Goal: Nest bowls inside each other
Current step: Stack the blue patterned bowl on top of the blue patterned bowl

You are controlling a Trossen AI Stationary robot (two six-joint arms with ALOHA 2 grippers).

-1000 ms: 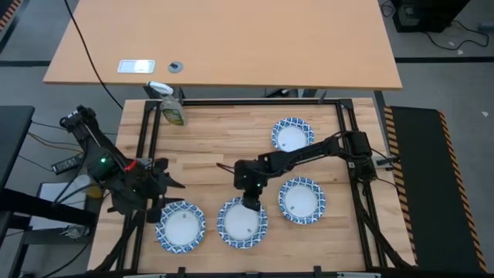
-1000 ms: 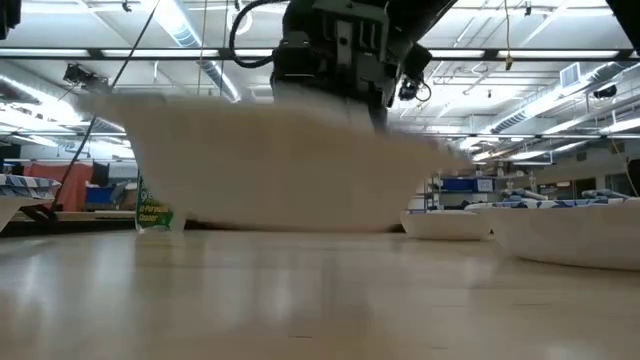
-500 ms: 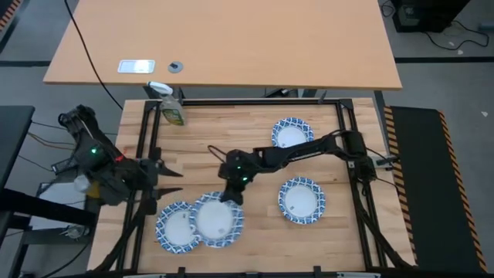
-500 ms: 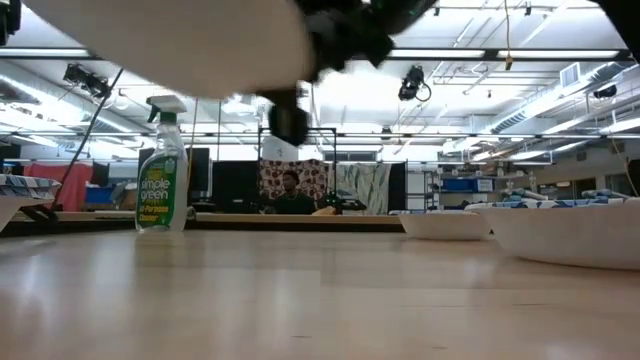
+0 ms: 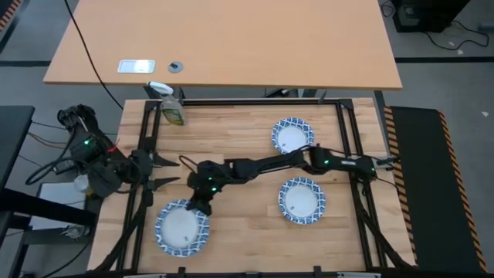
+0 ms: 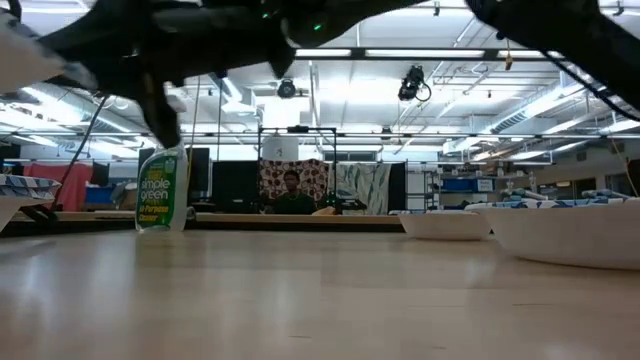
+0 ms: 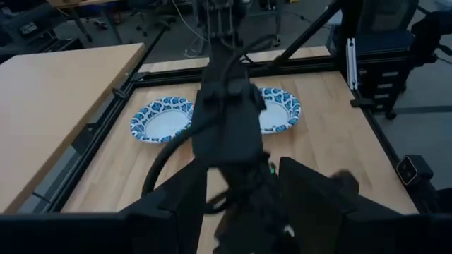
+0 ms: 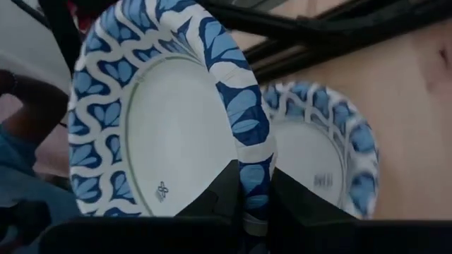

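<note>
1. We have the right pincer point(image 8: 247, 201) clamped on the rim of a bowl point(image 8: 166, 116), carried above another bowl point(image 8: 325, 166) that sits near the front left corner of the desk point(image 5: 231, 127). In the high view the right pincer point(image 5: 199, 202) hangs at the far edge of that front-left bowl point(image 5: 182, 227), and the carried bowl cannot be told apart from the one beneath it.
2. To do this step well, we should centre the held bowl over the lower one, level it so the rims line up all round, and lower it close before letting go. It looks tilted in the right wrist view, so a release now would likely leave it propped on one edge.
3. We should lift straight up after letting go, so the finger inside the rim does not drag the bowl out.
4. The left pincer point(image 5: 158, 171) waits at the left edge of the desk, fingers partly open and holding nothing.
5. Count: from above we see three places with bowls, namely the front-left one, one at the front right point(image 5: 301, 199) and one at the back right point(image 5: 292, 136). We cannot tell how many are stacked in each.
6. One spray bottle point(image 5: 171, 108) stands at the back left corner.
</note>
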